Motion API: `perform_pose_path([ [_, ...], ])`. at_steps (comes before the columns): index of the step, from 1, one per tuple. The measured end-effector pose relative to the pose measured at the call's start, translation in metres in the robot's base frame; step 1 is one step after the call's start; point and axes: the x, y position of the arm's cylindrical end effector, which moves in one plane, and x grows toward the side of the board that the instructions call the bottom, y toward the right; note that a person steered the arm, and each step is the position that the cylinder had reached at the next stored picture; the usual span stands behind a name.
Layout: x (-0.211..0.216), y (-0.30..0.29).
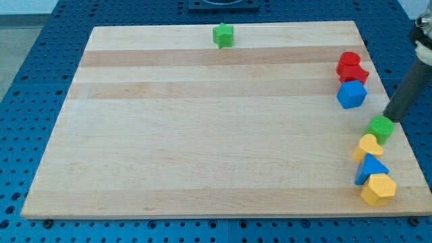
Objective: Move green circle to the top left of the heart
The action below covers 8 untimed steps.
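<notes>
While the dark rod slants in from the view's right, my tip [391,119] touches the small green circle block [381,127], which sits just above the yellow heart block [368,146] near the wooden board's [202,135] right edge; no writing shows.

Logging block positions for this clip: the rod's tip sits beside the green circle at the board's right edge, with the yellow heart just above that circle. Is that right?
One thing is wrong. In the camera view the yellow heart lies just below the green circle, towards the view's bottom, not above it. The rest holds: my tip sits beside the circle, at its upper right, near the board's right edge.
</notes>
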Motion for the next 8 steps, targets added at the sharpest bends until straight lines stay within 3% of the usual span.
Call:
perform_pose_path([
  [2,0.001,0.043],
  [4,0.019,0.05],
  [8,0.026,-0.033],
])
